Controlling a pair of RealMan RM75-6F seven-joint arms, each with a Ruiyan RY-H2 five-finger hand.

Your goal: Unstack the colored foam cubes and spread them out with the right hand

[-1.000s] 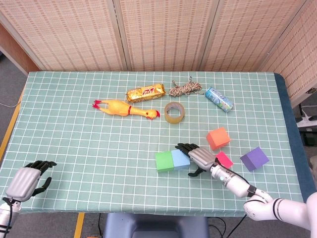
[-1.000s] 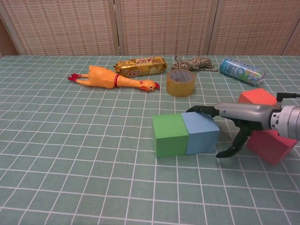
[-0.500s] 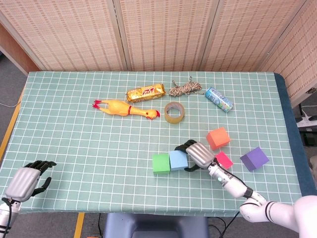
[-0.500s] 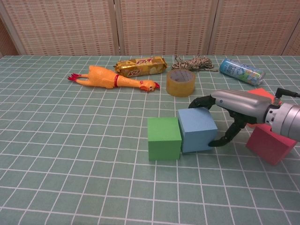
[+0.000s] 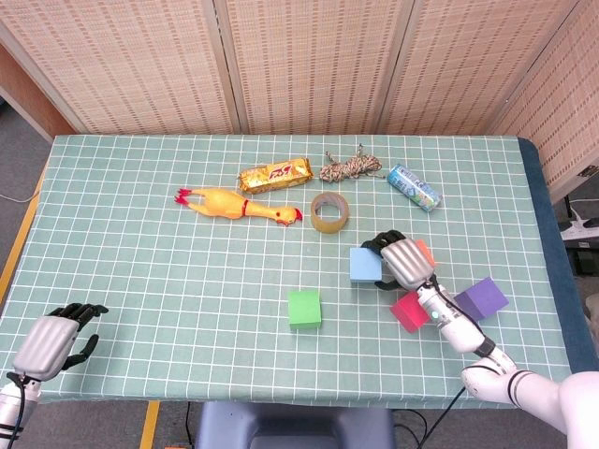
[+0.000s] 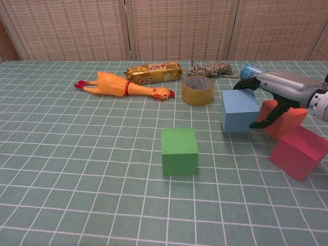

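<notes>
My right hand [image 5: 404, 262] [image 6: 279, 92] grips the light blue cube [image 5: 364, 266] [image 6: 239, 110], thumb and fingers on opposite sides, just right of table centre. The green cube [image 5: 304, 308] [image 6: 179, 150] sits alone nearer the front. Behind the hand is the orange cube [image 5: 426, 253] [image 6: 283, 120], mostly hidden in the head view. A pink-red cube [image 5: 409, 311] [image 6: 298, 152] lies right of the green one, and a purple cube [image 5: 481, 298] lies further right. My left hand [image 5: 54, 338] rests at the front left corner, fingers apart, holding nothing.
Along the back lie a rubber chicken [image 5: 238, 204], a gold snack bar [image 5: 273, 175], a string bundle [image 5: 350, 167], a tape roll [image 5: 328, 211] and a blue can [image 5: 413, 187]. The tape roll is close behind the blue cube.
The right hand has carried the blue cube away from the green cube, back and to the right, toward the orange cube. The green cube has shifted slightly left. The left hand is still.
</notes>
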